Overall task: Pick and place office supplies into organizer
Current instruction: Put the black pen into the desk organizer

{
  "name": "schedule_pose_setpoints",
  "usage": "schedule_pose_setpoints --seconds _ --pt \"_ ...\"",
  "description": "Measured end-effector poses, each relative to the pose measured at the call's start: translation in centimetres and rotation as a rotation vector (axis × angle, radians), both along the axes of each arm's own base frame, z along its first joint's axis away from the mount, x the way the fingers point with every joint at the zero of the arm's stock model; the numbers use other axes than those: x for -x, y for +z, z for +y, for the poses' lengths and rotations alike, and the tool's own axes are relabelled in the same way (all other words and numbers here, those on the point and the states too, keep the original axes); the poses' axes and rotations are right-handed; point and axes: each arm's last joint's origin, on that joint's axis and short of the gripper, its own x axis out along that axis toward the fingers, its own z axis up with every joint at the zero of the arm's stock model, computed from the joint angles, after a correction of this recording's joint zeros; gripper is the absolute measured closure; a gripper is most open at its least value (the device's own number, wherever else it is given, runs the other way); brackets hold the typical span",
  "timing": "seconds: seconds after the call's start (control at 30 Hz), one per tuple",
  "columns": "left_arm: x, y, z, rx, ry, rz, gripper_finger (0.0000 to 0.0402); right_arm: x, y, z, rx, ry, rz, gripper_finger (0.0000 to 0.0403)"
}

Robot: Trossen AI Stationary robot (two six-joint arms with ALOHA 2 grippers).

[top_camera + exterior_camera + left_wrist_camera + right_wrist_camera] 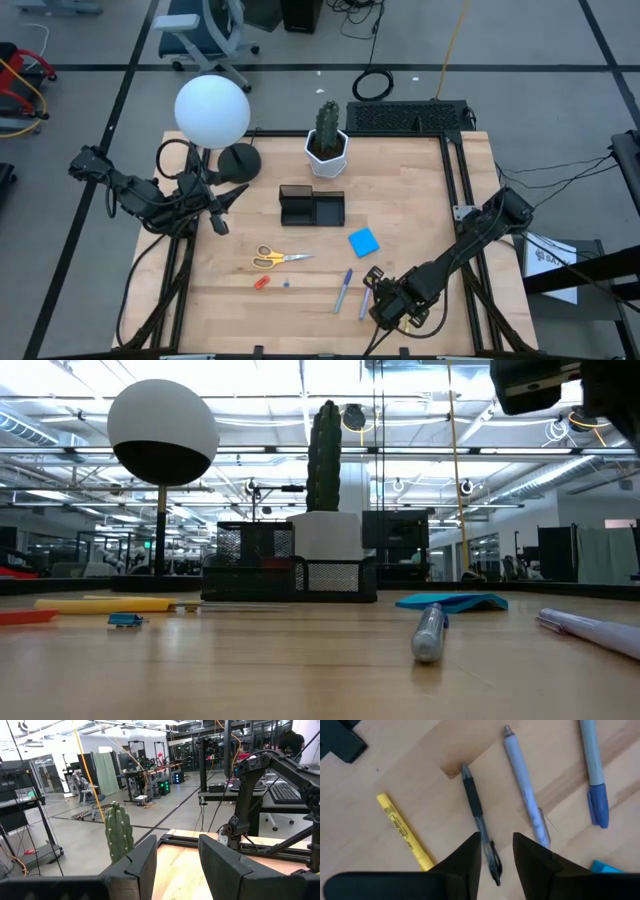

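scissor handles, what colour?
Yellow. The scissors show best in the high view, lying on the table in front of the organizer.

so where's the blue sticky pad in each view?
High: blue sticky pad right of centre, below the organizer.
Low: flat blue shape, right of the organizer.
Left wrist: not in it.
Right wrist: only a blue corner at the edge.
Landmark: cactus.

A green cactus in a white hexagonal pot [327, 150] stands near a white globe lamp on a round black base [213, 112] on the wooden counter [420, 210]; a black keyboard [408, 117] lies behind it.
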Motion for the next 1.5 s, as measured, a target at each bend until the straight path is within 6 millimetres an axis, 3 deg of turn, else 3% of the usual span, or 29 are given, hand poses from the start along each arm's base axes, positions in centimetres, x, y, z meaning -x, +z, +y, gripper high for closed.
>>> schedule_pose_setpoints --seconds 0.33,1.5 --pt "0.0 0.0 0.0 0.0 0.0 0.001 0.025 -0.6 -2.4 0.8 0.029 0.033 0.032 0.0259" --pt "0.0 0.0 0.0 0.0 0.0 0.0 0.025 0.1 -6.8 0.3 0.045 0.06 0.037 0.0272"
